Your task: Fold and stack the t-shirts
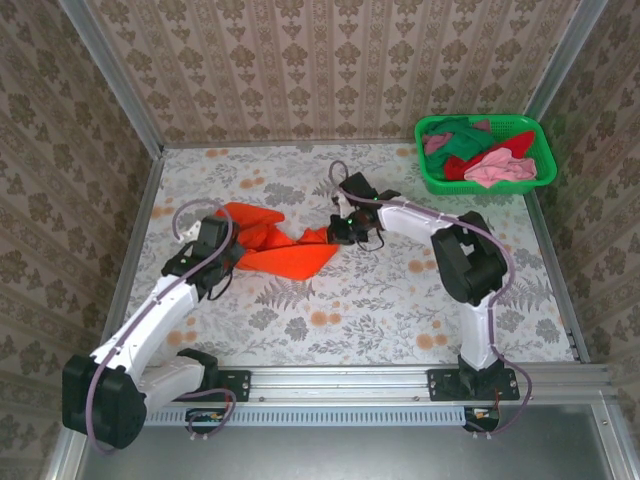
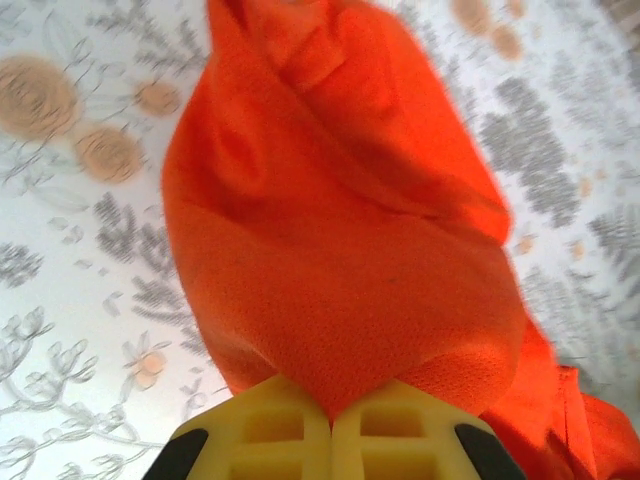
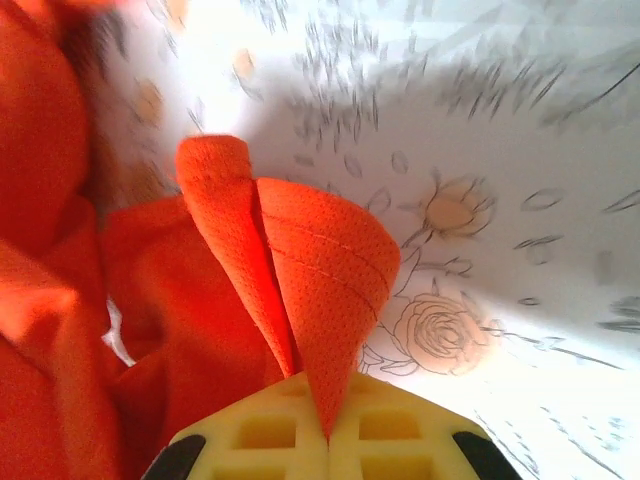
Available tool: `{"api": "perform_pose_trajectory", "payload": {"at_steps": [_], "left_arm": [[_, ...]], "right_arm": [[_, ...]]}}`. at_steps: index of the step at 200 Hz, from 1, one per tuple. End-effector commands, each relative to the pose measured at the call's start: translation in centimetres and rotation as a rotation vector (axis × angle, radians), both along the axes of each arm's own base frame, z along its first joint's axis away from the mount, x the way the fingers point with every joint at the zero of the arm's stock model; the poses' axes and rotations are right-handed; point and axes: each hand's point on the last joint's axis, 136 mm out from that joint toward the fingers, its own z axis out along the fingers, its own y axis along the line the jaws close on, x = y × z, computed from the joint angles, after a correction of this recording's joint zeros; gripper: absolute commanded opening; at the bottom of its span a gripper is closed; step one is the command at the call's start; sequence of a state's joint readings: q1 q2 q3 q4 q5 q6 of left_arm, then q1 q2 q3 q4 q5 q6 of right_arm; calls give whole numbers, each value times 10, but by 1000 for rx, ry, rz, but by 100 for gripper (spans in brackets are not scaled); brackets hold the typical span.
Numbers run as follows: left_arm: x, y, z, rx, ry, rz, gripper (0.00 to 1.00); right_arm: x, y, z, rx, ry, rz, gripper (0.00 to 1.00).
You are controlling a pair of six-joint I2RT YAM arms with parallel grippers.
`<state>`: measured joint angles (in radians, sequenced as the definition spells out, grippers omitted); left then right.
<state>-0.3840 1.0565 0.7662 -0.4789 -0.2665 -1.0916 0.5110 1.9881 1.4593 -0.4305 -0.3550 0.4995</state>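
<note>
The left claw [image 2: 332,412] and right claw [image 3: 327,425] each pinch the orange t-shirt [image 1: 270,240], probably to spread it flat for folding.

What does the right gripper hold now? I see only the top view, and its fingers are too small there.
Observer: The right wrist view shows the right gripper shut on a hemmed edge of the orange t-shirt.
Operator: And the other arm?
Observer: The left wrist view shows the left gripper shut on a bunched part of the same shirt.
Operator: One layer or more at the right grip?
Observer: Two layers rise from its jaws, one with stitch lines.
</note>
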Motion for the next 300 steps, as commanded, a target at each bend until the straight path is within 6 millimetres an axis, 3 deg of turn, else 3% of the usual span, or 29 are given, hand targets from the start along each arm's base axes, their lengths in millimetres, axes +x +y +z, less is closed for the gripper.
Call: {"api": "perform_pose_trajectory", "payload": {"at_steps": [1,36,52,72,88,106,122,142,151,162,170,176,185,197,220,242,262,292,300], "left_arm": [[39,-7,69,-11,-190,-19,0],[102,-17,167,-60,-437,-57,0],[126,-21,213,-71,-552,-75,0],[143,-31,259,-81,-650,-123,0],[146,-36,269,-89,-679,-143,0],[139,-35,244,-87,-639,-132,0],[119,-32,200,-106,-550,-99,0],[73,-33,128,-72,-379,-81,4],[49,-34,98,-55,-303,-80,20],[16,-36,53,-46,-193,-71,42],[-5,-33,34,-36,-154,-58,62],[-19,-28,20,-26,-124,-45,76],[-36,-17,6,-3,-90,-13,90],[-47,-2,0,41,-81,9,100],[-40,10,8,133,-79,-31,100],[-24,12,2,167,38,-86,100],[-1,-10,4,247,95,-262,100],[29,-49,-14,258,242,-403,100],[34,-71,-16,279,262,-477,100]], "right_arm": [[46,-26,127,29,-347,-122,0],[77,-36,254,63,-666,-93,0],[85,-43,296,65,-763,-112,0],[88,-55,332,81,-842,-146,0],[83,-63,336,68,-859,-153,0],[73,-73,308,12,-822,-153,0],[56,-85,266,-37,-750,-156,0],[20,-104,202,-95,-624,-170,0],[2,-111,171,-107,-561,-175,7],[-21,-118,128,-125,-460,-175,32],[-38,-124,114,-121,-421,-181,55],[-47,-128,101,-131,-390,-189,66],[-57,-137,86,-153,-357,-223,75],[-63,-147,75,-180,-340,-253,80],[-64,-153,57,-238,-300,-246,83],[-55,-147,50,-237,-280,-242,83],[-47,-140,46,-217,-267,-239,83],[-41,-135,43,-204,-255,-241,83],[-40,-135,43,-201,-255,-243,83]]}}
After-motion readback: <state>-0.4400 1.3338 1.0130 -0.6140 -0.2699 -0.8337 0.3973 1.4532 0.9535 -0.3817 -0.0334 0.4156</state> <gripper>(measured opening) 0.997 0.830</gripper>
